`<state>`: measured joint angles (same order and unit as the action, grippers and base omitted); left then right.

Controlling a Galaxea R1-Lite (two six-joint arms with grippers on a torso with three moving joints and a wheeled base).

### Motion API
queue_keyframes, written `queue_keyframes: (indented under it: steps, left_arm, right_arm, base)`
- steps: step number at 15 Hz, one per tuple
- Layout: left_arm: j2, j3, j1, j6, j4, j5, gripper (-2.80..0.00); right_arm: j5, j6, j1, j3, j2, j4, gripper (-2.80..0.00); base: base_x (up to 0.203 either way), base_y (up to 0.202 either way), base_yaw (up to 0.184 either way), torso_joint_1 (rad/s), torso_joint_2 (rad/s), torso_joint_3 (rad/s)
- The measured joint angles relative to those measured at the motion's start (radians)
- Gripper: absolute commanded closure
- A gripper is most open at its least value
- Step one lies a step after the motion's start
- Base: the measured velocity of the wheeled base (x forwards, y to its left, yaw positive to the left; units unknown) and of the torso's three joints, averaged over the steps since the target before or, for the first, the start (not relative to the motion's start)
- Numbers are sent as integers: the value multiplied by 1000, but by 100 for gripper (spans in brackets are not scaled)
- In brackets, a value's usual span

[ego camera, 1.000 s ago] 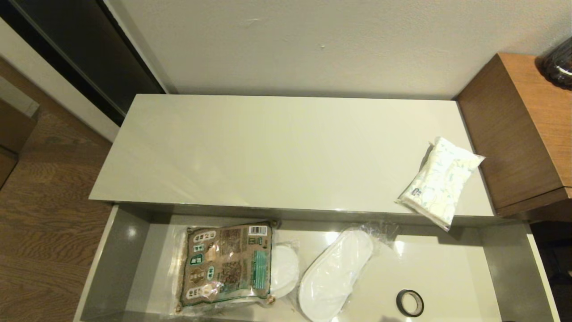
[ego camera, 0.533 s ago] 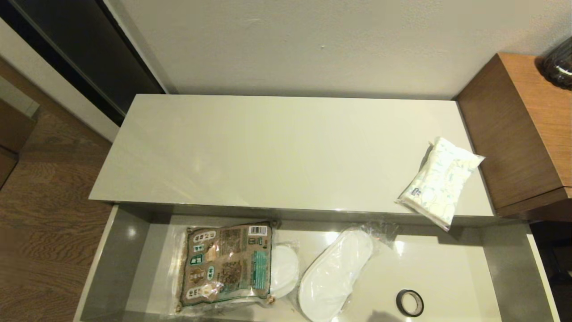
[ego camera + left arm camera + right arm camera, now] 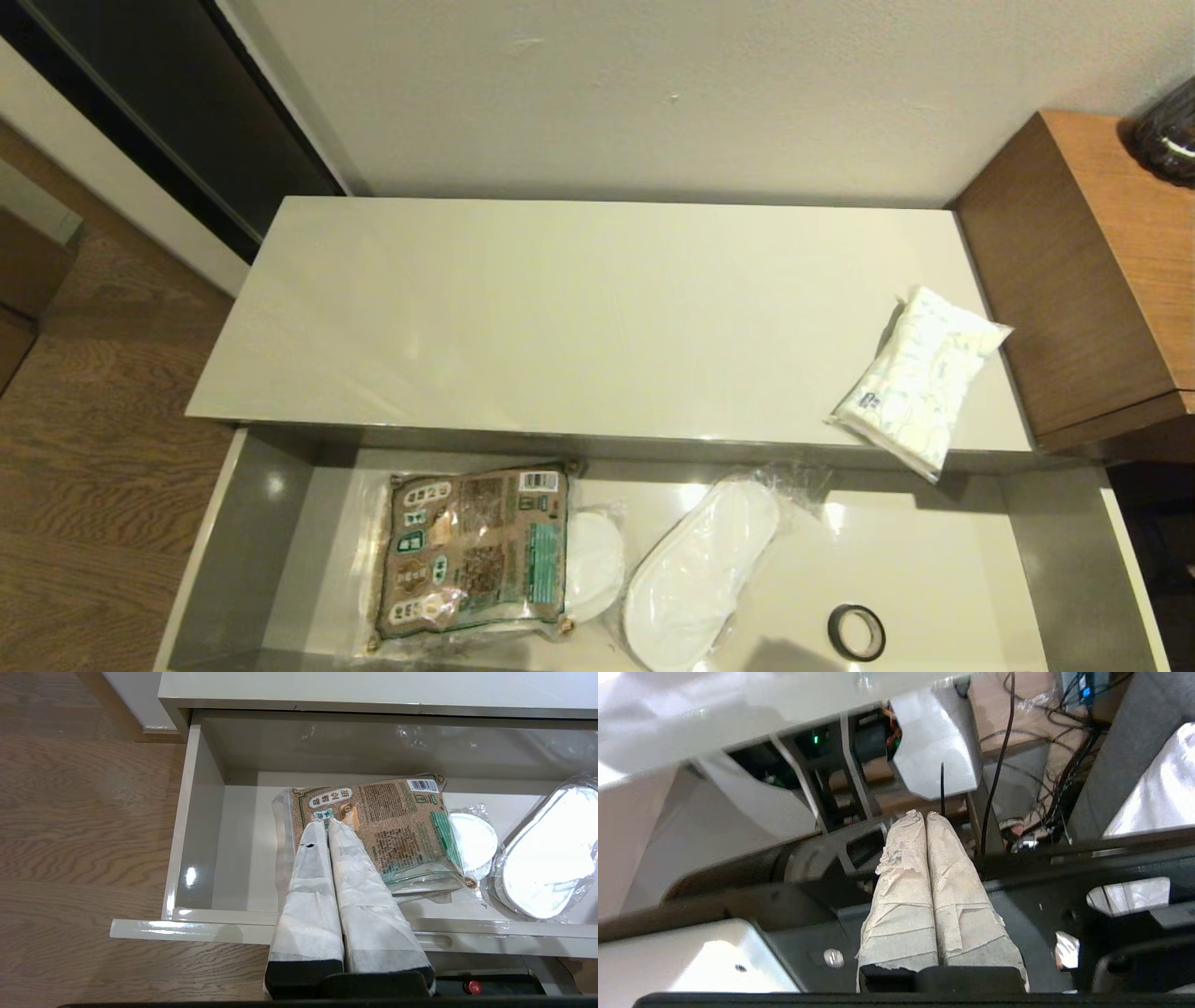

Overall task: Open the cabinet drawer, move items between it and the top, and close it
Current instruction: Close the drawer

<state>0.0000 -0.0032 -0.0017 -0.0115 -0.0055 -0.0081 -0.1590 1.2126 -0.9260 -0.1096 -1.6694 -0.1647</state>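
Cabinet drawer (image 3: 252, 541) stood open, lower frame. Top (image 3: 579, 317), mid-frame, carried tissue pack (image 3: 920, 378) at right. Packet (image 3: 471, 551) lay lower left in drawer, tape ring (image 3: 856, 632) lower right. Left hand (image 3: 327, 823) and right hand (image 3: 926, 815) fingers together, empty. Judged: transfer step; next, part the fingers and grasp an item.

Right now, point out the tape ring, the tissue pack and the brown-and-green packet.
tape ring (image 3: 856, 632), head view, on its dark band.
tissue pack (image 3: 920, 378), head view, middle of its patterned face.
brown-and-green packet (image 3: 476, 551), head view, centre of its printed face.
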Motion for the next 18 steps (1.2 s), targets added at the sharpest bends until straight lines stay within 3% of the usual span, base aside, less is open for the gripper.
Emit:
queue_keyframes:
  steps: [9,18]
  left_arm:
    - [0,0,0,0,0,0,0]
    - [0,0,1,0,0,0,0]
  right_arm:
    - [-58,9,-1,53,-144,-178,0]
    - [-117,9,0,66,-225,-271,0]
  base:
    - [0,0,0,0,0,0]
    - [0,0,0,0,0,0]
